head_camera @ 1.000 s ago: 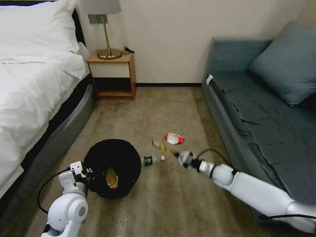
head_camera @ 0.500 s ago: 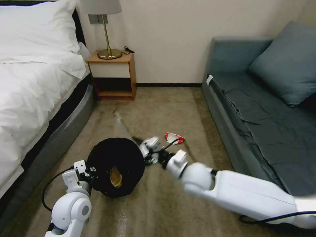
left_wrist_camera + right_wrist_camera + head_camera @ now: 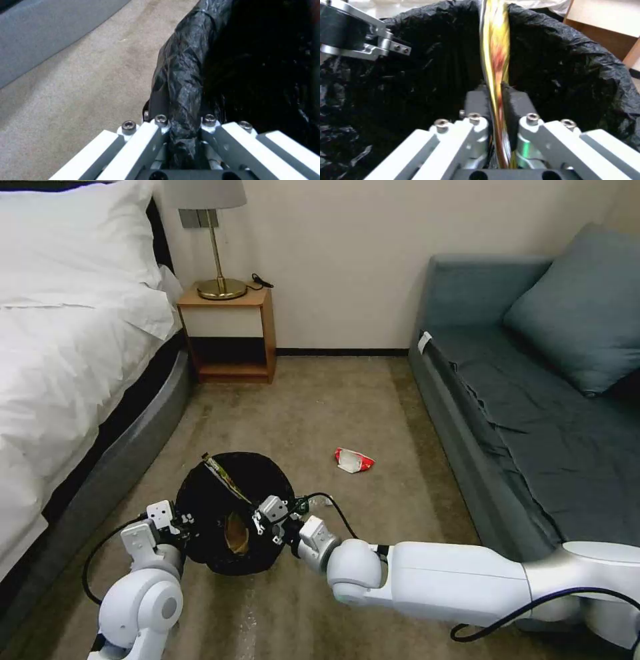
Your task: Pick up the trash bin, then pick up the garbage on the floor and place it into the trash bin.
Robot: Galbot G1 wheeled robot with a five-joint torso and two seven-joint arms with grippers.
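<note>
The left gripper [image 3: 175, 521] is clamped on the rim of the one round trash bin lined with crinkly black plastic [image 3: 233, 510], held tilted above the carpet. The right gripper [image 3: 495, 100], jaws pinched on a long yellow-gold snack wrapper [image 3: 495, 47], holds it over the bin mouth. One brown paper scrap [image 3: 235, 533] lies inside; one crumpled red-and-white wrapper [image 3: 353, 460] and one small clear bottle with green label [image 3: 313, 504] lie on the floor.

Premises: a bedroom, hotel-style: made bed [image 3: 60, 333] (white linen), nightstand [image 3: 230, 337] with brass lamp [image 3: 213, 240], grey sofa [image 3: 533, 407], carpeted floor [image 3: 320, 407].
</note>
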